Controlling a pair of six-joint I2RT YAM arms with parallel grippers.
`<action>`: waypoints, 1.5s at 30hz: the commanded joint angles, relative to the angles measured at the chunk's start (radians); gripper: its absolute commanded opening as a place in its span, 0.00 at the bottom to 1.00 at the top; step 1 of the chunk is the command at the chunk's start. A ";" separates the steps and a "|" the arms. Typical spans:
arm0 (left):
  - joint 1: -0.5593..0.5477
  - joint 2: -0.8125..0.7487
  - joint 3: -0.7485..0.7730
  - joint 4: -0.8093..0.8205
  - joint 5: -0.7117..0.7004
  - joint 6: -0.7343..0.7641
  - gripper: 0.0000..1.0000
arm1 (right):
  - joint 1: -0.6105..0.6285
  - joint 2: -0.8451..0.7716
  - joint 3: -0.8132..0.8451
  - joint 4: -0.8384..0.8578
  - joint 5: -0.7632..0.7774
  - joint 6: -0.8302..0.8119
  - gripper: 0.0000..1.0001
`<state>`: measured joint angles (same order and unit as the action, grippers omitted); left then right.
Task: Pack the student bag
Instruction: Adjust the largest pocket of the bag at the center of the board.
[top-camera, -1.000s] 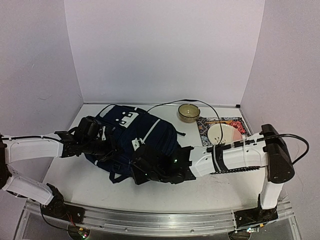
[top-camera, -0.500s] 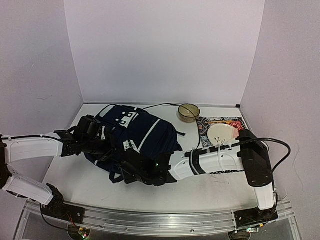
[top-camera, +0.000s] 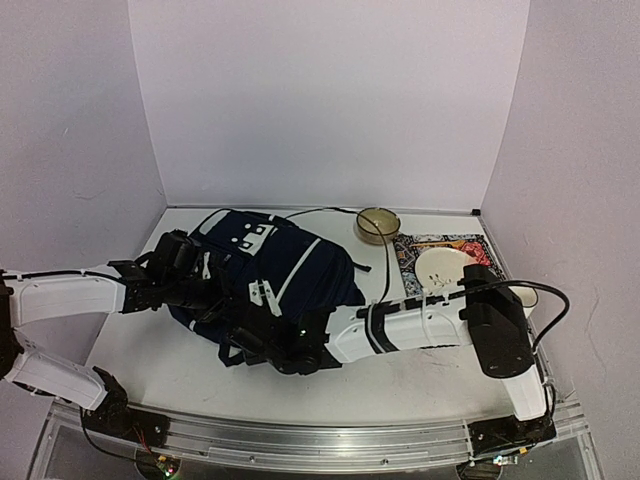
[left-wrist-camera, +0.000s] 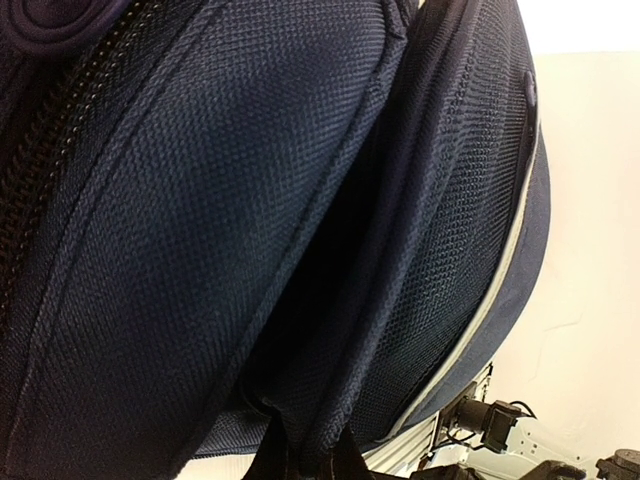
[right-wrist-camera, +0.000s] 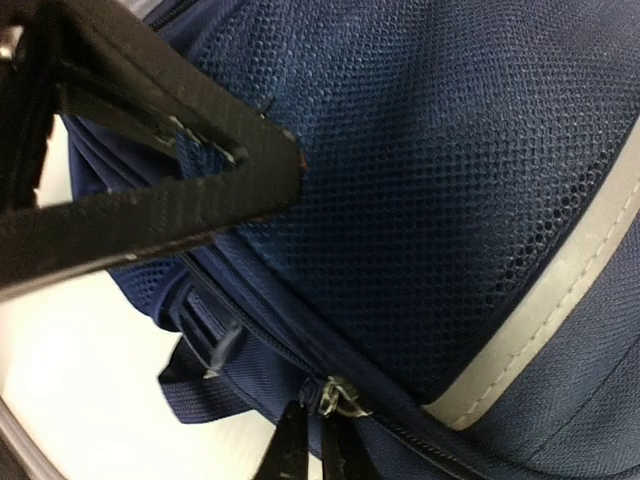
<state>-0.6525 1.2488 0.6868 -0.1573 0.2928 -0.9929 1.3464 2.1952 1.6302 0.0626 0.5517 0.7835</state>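
Right end effector (right-wrist-camera: 315, 450) against student bag (top-camera: 300, 262) (by zipper (right-wrist-camera: 340, 398))

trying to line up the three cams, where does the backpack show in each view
Top external: the backpack lies left of centre on the table.
Left wrist: it fills nearly the whole picture, with a zipper at the upper left.
Right wrist: it fills most of the picture, mesh side facing the camera.
Shared landmark: the pale stripe on the bag, seen in the top external, left wrist and right wrist views.
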 joint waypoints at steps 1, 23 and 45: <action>0.005 -0.029 0.061 0.033 -0.036 0.048 0.00 | -0.006 -0.069 -0.039 -0.053 0.053 0.010 0.00; 0.016 -0.073 0.140 -0.072 -0.093 0.083 0.00 | -0.026 -0.274 -0.151 -0.078 -0.188 -0.166 0.13; 0.010 -0.024 0.140 0.099 0.057 -0.088 0.00 | -0.057 -0.185 -0.222 0.146 -0.193 0.002 0.40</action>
<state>-0.6418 1.2399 0.7536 -0.2065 0.3154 -1.0747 1.3097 1.9906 1.4110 0.2028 0.3109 0.7593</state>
